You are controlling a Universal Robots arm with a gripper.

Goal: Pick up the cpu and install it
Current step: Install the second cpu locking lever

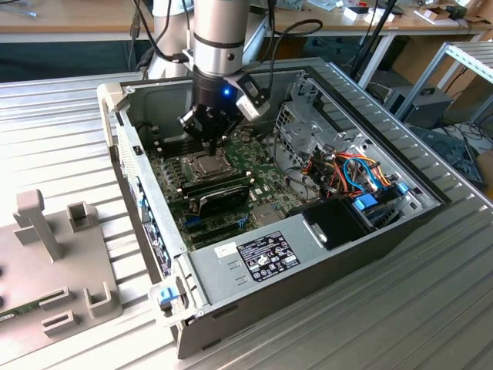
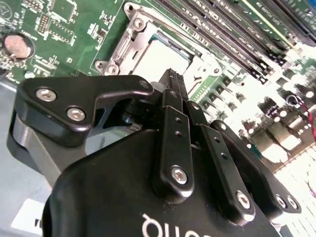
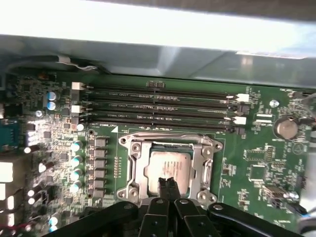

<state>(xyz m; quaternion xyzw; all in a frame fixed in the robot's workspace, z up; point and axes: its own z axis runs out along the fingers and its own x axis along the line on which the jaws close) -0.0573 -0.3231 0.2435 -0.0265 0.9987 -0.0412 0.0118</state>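
The cpu (image 3: 168, 165), a small square chip with a silver-grey top, lies flat inside the metal socket frame (image 3: 133, 170) on the green motherboard (image 3: 256, 158). In the exterior view the cpu (image 1: 206, 163) sits mid-board inside the open computer case. My gripper (image 1: 211, 143) hangs straight over it, its black fingers pressed together with nothing between them. In both wrist views the shut fingertips (image 3: 167, 186) come down at the edge of the cpu (image 2: 160, 57); whether they touch it I cannot tell. The gripper body (image 2: 173, 79) hides part of the socket.
Several long memory slots (image 3: 158, 106) run beside the socket. A long black card (image 1: 219, 193) stands just in front of it. A metal drive cage (image 1: 308, 127), coloured cables (image 1: 354, 173) and the case walls (image 1: 123, 146) hem the board in. A grey fixture (image 1: 46, 254) sits outside.
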